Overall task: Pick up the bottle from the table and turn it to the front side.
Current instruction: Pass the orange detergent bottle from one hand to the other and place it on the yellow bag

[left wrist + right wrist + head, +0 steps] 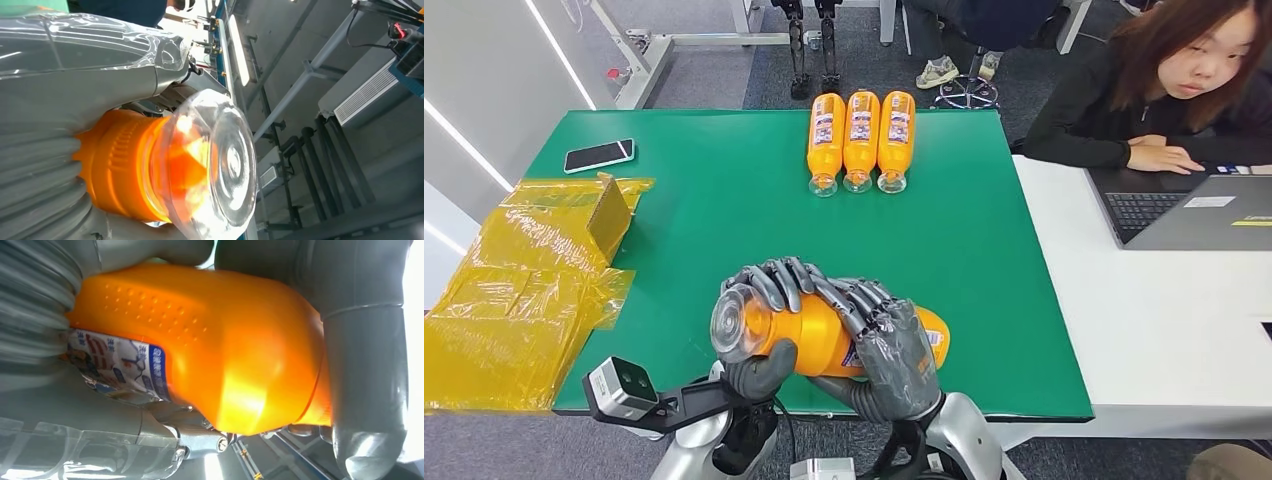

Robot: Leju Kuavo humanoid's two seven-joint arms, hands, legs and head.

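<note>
Both hands grip one orange bottle, held on its side above the near edge of the green table. The left hand wraps the neck end, fingers over the top and thumb beneath. The right hand wraps the body, fingers curled across the label.

The head view shows the clear cap pointing to the left hand's outer side. The left wrist view shows the cap close up as a transparent dome over an orange ribbed collar; the head view does not resolve that ribbing. The right wrist view shows a dimpled patch on the bottle body and the label edge, with a grey finger pressed against the bottle.

Beyond the hands, at the table's far edge, three bottles lie side by side, touching, caps toward the robot. Beyond the left hand lie yellow bags and a phone. Beyond the right hand, a person sits at a laptop on a white table.
</note>
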